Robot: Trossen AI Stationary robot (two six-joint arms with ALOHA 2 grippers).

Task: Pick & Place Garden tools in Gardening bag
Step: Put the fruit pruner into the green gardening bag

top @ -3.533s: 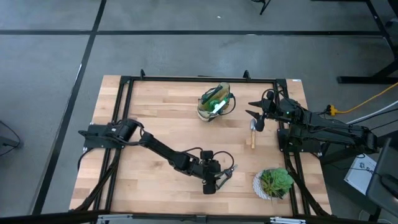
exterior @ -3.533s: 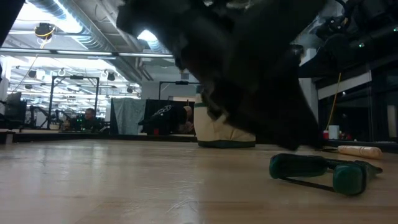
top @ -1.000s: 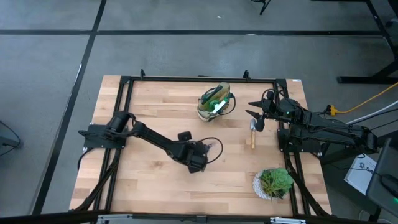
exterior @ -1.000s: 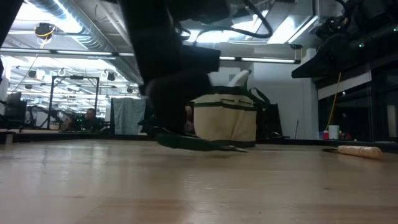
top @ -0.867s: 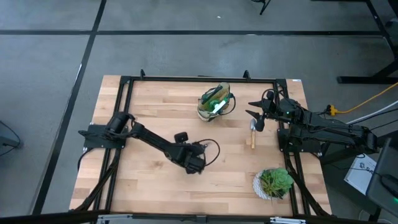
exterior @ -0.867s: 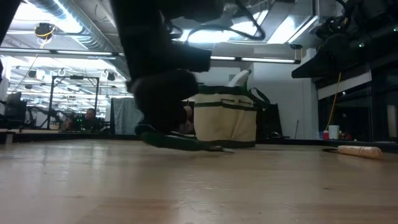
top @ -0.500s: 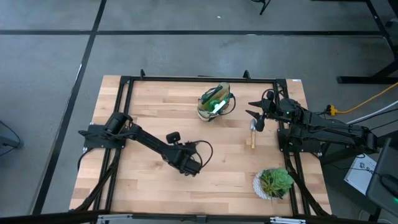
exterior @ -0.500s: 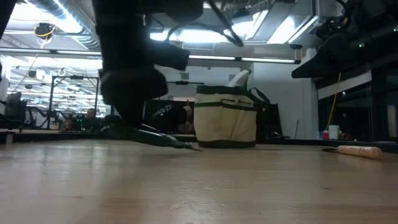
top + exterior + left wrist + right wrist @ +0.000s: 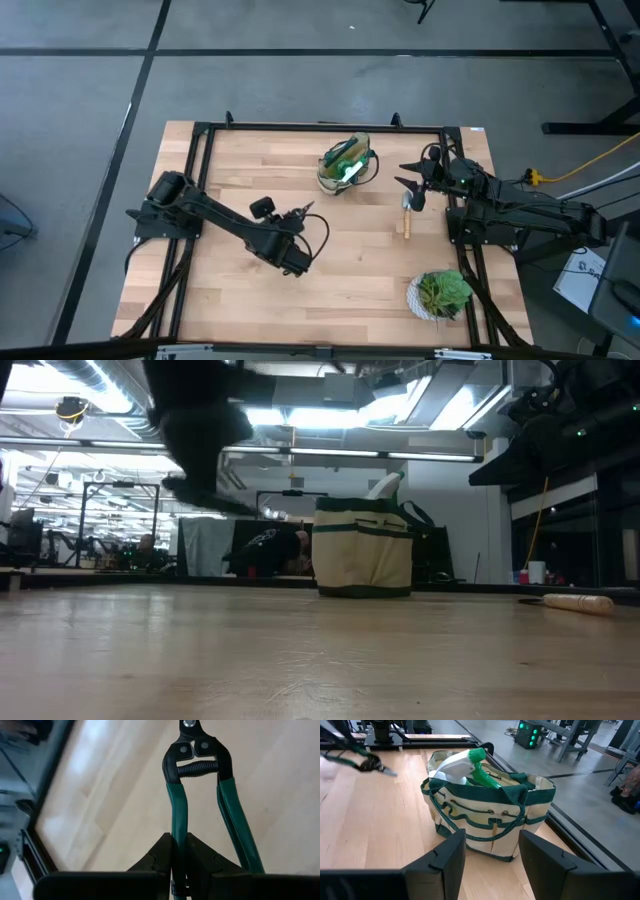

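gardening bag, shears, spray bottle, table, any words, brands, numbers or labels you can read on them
None can be read.
gardening bag: plain beige canvas with green trim, no print showing.
pruning shears, held in the left gripper: bare green handles, no brand visible.
spray bottle, in the bag: no label visible.
Wooden table: no markings.
Room behind, low view: no legible signs.

Pruning shears [image 9: 200, 795] blade tips beyond the frame edge, handle ends behind fingers [image 9: 165, 855]

You've got the bag [image 9: 345, 165] at the table's [image 9: 220, 300] far middle, trowel [image 9: 406, 217] right of it, plant [image 9: 440, 294] near-right.
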